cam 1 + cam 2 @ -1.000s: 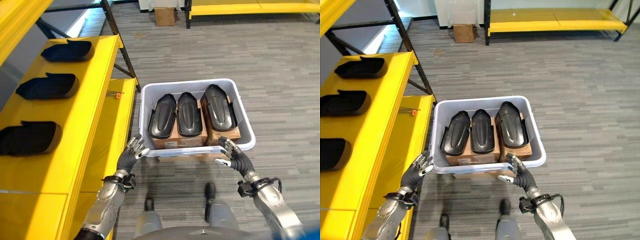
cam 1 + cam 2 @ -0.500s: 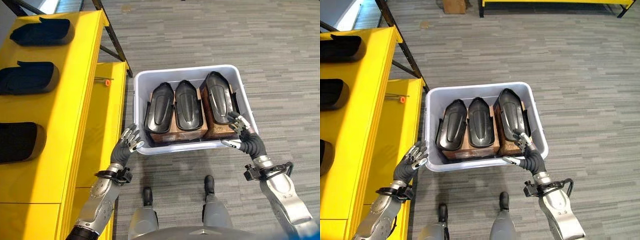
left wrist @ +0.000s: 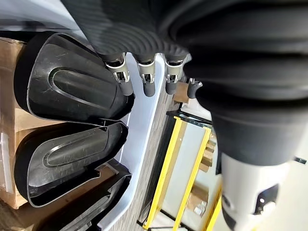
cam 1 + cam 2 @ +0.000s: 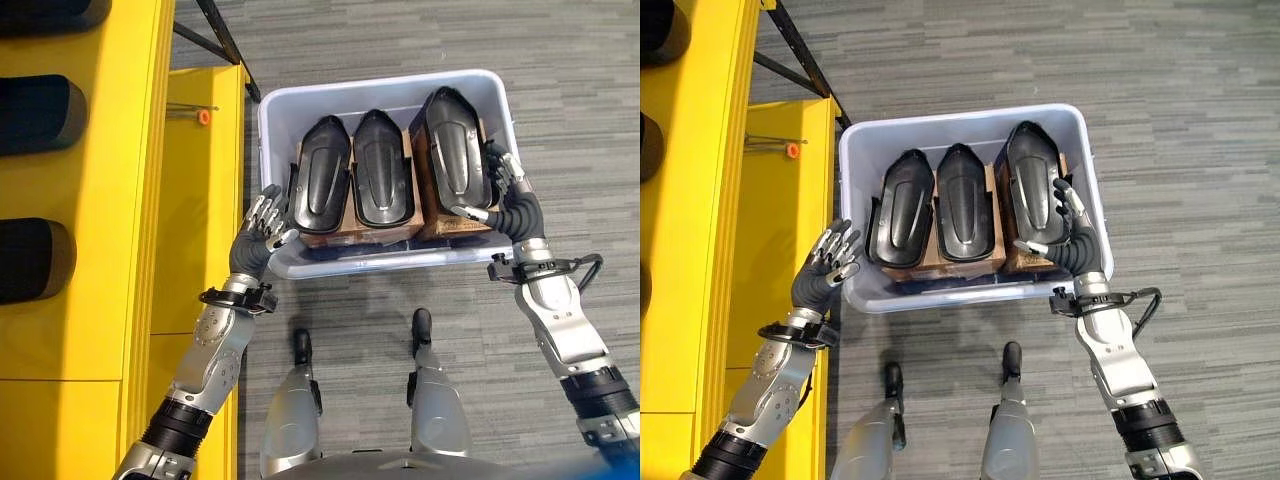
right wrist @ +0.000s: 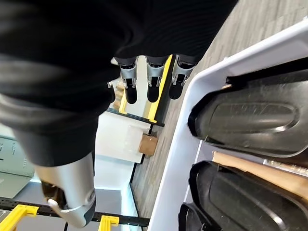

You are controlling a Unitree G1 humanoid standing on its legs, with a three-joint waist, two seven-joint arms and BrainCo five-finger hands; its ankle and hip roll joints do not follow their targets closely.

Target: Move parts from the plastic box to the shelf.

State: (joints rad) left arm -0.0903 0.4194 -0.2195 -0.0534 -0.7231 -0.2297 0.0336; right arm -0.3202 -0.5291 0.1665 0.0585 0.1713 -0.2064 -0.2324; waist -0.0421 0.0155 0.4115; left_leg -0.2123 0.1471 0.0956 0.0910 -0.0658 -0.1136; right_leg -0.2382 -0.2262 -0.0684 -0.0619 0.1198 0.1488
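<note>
A pale grey plastic box (image 4: 380, 86) stands on the floor with three black moulded parts in it, laid side by side on brown cartons: left (image 4: 322, 185), middle (image 4: 380, 180) and right (image 4: 452, 150). My left hand (image 4: 258, 236) is open at the box's near left corner, its fingers (image 3: 122, 79) straight beside the rim (image 3: 144, 115). At the box's right wall my right hand (image 4: 508, 198) is open too, with its thumb over the near end of the right part. Neither hand holds anything.
A yellow shelf (image 4: 110, 200) runs along the left and carries more black parts (image 4: 40, 110). Its lower level (image 4: 205, 180) lies close to the box and has a small orange piece (image 4: 203, 116) on it. Striped grey floor surrounds the box.
The camera has tipped downward, so the whole scene has shifted. My right hand went from the box's near rim to its right wall, beside the right part. My left hand stays at the near left corner.
</note>
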